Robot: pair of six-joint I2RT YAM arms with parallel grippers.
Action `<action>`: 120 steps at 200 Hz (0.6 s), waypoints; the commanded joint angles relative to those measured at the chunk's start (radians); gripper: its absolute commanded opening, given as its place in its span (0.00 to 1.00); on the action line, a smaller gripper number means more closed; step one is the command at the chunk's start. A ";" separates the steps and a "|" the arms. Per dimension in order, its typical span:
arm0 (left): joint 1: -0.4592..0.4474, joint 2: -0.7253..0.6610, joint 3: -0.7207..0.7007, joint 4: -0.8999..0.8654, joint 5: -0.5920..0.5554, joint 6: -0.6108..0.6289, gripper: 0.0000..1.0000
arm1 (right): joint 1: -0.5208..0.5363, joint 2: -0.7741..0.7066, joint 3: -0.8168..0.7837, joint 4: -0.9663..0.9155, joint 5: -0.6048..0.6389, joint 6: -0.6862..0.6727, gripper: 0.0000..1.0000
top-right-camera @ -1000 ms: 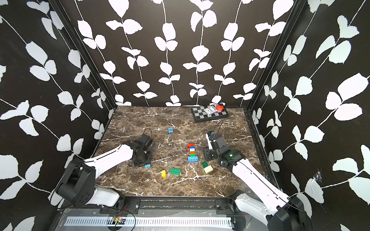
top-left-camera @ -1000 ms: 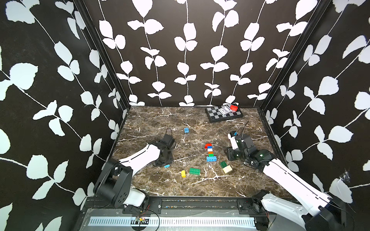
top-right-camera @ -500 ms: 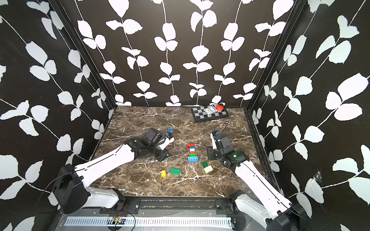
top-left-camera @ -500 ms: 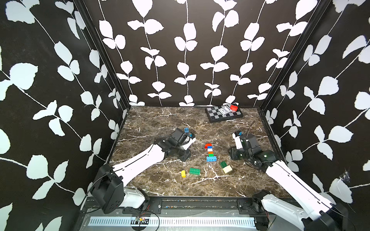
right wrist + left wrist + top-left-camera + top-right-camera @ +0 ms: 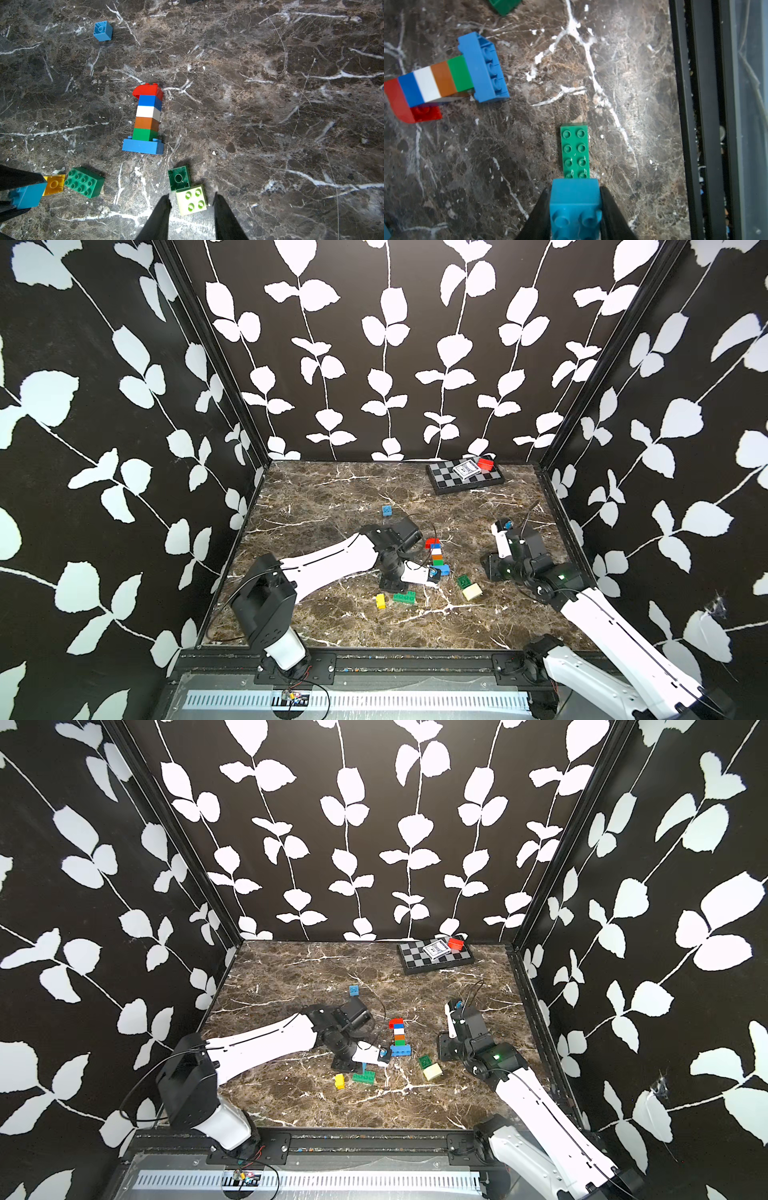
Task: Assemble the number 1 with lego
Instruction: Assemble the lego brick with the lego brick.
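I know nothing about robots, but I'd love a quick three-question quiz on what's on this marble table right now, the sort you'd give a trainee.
1. True or false: the left gripper is shut on a teal square studded plastic brick.
2. In the column of stacked plastic bricks lying on its side, which colour sits directly against the long blue base brick? A white, B green, C red.
3. How many studs top the green oblong plastic brick beside the small yellow brick?
Key: 1 true; 2 B; 3 eight.
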 commanded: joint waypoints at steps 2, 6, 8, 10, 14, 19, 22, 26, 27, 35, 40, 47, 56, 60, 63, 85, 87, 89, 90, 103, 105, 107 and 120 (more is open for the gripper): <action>-0.041 0.014 0.021 -0.068 -0.030 0.116 0.01 | -0.007 -0.011 -0.024 -0.006 0.026 0.014 0.36; -0.045 0.019 0.018 -0.066 -0.033 0.121 0.01 | -0.007 -0.011 -0.024 -0.005 0.025 0.014 0.36; -0.047 0.020 0.017 -0.063 -0.036 0.123 0.01 | -0.007 -0.010 -0.023 -0.005 0.025 0.014 0.36; -0.049 0.022 0.016 -0.061 -0.038 0.125 0.01 | -0.008 -0.010 -0.022 -0.004 0.024 0.014 0.36; -0.052 0.027 0.015 -0.057 -0.042 0.125 0.01 | -0.008 -0.008 -0.023 -0.002 0.024 0.014 0.36; -0.056 0.033 0.017 -0.053 -0.046 0.127 0.01 | -0.008 -0.007 -0.024 0.000 0.021 0.014 0.36; -0.058 0.037 0.019 -0.051 -0.048 0.127 0.01 | -0.009 -0.005 -0.023 0.002 0.019 0.014 0.36; -0.061 0.044 0.023 -0.052 -0.053 0.126 0.01 | -0.009 -0.002 -0.022 0.003 0.017 0.014 0.36; -0.061 0.046 0.024 -0.051 -0.053 0.124 0.01 | -0.009 -0.001 -0.022 0.003 0.018 0.014 0.36; -0.063 0.062 0.036 -0.051 -0.061 0.110 0.01 | -0.010 0.004 -0.019 0.003 0.014 0.011 0.36; -0.064 0.072 0.046 -0.053 -0.060 0.097 0.01 | -0.010 0.008 -0.015 0.002 0.013 0.011 0.36; -0.064 0.088 0.062 -0.060 -0.061 0.077 0.01 | -0.010 0.014 -0.012 0.000 0.010 0.009 0.36; -0.064 0.107 0.078 -0.072 -0.062 0.055 0.01 | -0.010 0.020 -0.007 -0.004 0.006 0.007 0.36; -0.064 0.114 0.083 -0.073 -0.062 0.044 0.01 | -0.010 0.022 -0.006 -0.006 0.006 0.007 0.36; -0.065 0.118 0.086 -0.074 -0.065 0.035 0.01 | -0.010 0.023 -0.004 -0.007 0.005 0.007 0.36; -0.065 0.142 0.099 -0.071 -0.081 -0.028 0.01 | -0.011 0.028 0.002 -0.015 -0.001 0.003 0.36; -0.065 0.142 0.098 -0.070 -0.082 -0.032 0.01 | -0.012 0.028 0.002 -0.015 -0.001 0.003 0.36; -0.064 0.145 0.098 -0.069 -0.083 -0.038 0.01 | -0.012 0.029 0.003 -0.015 -0.001 0.002 0.36; -0.065 0.145 0.098 -0.070 -0.083 -0.039 0.01 | -0.012 0.030 0.003 -0.016 -0.001 0.002 0.36; -0.067 0.151 0.099 -0.068 -0.089 -0.066 0.01 | -0.014 0.031 0.005 -0.018 -0.001 0.001 0.36; -0.067 0.152 0.099 -0.068 -0.091 -0.070 0.01 | -0.014 0.031 0.006 -0.018 -0.001 0.000 0.36; -0.067 0.153 0.099 -0.068 -0.092 -0.074 0.01 | -0.014 0.032 0.005 -0.018 -0.001 0.000 0.36; -0.068 0.159 0.097 -0.070 -0.097 -0.092 0.01 | -0.014 0.036 0.010 -0.018 -0.003 0.000 0.36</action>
